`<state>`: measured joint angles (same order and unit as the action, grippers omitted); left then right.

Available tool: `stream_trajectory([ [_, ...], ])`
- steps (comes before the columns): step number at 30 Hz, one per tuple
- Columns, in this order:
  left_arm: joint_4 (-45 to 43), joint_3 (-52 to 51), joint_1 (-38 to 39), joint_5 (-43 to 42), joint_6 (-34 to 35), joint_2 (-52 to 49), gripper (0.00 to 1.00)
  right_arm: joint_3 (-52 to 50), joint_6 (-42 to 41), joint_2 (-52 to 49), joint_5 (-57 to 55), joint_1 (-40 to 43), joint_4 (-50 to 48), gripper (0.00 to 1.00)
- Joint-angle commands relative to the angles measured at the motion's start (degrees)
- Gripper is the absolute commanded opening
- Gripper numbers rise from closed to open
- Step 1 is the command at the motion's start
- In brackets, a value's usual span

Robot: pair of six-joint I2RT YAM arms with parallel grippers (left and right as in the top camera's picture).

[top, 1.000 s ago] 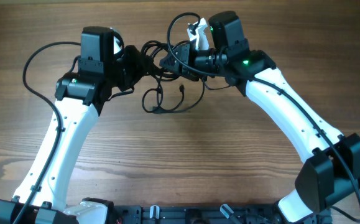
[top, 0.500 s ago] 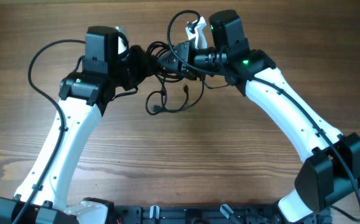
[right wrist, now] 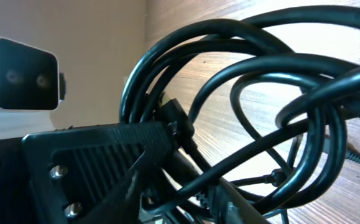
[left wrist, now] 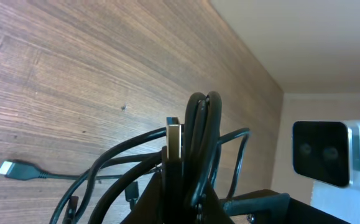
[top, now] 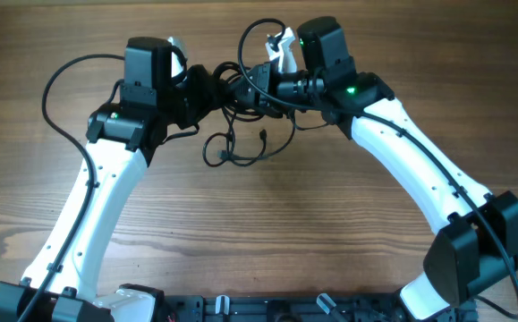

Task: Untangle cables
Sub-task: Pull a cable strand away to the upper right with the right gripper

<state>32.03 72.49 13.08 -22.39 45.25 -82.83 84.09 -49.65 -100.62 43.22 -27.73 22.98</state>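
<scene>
The cables [top: 241, 121] are thin black cords, knotted between my two grippers at the far middle of the table, with loops and small plug ends hanging toward the wood. My left gripper [top: 216, 88] is shut on a bunch of cords; in the left wrist view the bundle [left wrist: 199, 140] stands up between its fingers [left wrist: 189, 199] beside a plug end [left wrist: 174, 140]. My right gripper [top: 251, 87] is closing on the cables from the other side, nearly touching the left one. In the right wrist view several loops [right wrist: 248, 93] fill the frame over its fingers [right wrist: 229, 199].
The wooden table [top: 267, 233] lies all around. A loose plug end [left wrist: 9, 168] hangs above the wood in the left wrist view. A white camera box [left wrist: 326, 152] sits on each arm's wrist. Thicker arm wires [top: 57, 98] loop at the left.
The left gripper has shifted right toward the right gripper, closing the gap. The hanging loops below have swung slightly left.
</scene>
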Motion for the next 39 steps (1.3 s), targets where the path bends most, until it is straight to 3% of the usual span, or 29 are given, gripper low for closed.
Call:
stream_trajectory([
  [1,-3.2,1.0,0.6,-6.3,0.2,0.2,0.04,0.6,0.1,-3.6,0.2,-1.7,0.6,0.3],
  [9,-4.0,1.0,0.6,-7.5,0.1,0.2,0.04,0.6,-0.1,-5.1,1.1,-0.4,-5.5,0.04],
  [13,-1.7,1.0,0.6,-1.7,-0.1,0.2,0.04,0.6,-0.1,-5.0,8.4,2.9,-10.2,0.04],
  [17,3.1,1.0,0.6,11.3,0.0,0.2,0.04,0.6,-0.1,-2.6,19.6,7.9,-15.9,0.04],
  [21,4.9,1.0,0.6,23.9,0.2,0.1,0.04,0.6,0.2,1.7,33.6,13.5,-16.2,0.04],
  [24,5.1,1.0,0.6,27.3,0.2,0.0,0.04,0.6,0.1,2.9,39.3,16.8,-16.1,0.04],
  [29,8.4,1.0,0.5,28.0,-0.6,0.0,0.04,0.6,0.2,3.0,35.4,23.0,-16.1,0.04],
  [34,9.4,1.0,0.5,21.3,-10.5,0.0,0.04,0.6,1.7,3.0,24.0,27.2,-14.7,0.04],
  [39,12.0,1.0,-1.0,24.7,-12.1,-0.1,0.04,0.6,4.4,3.0,13.6,35.4,-9.6,0.04],
])
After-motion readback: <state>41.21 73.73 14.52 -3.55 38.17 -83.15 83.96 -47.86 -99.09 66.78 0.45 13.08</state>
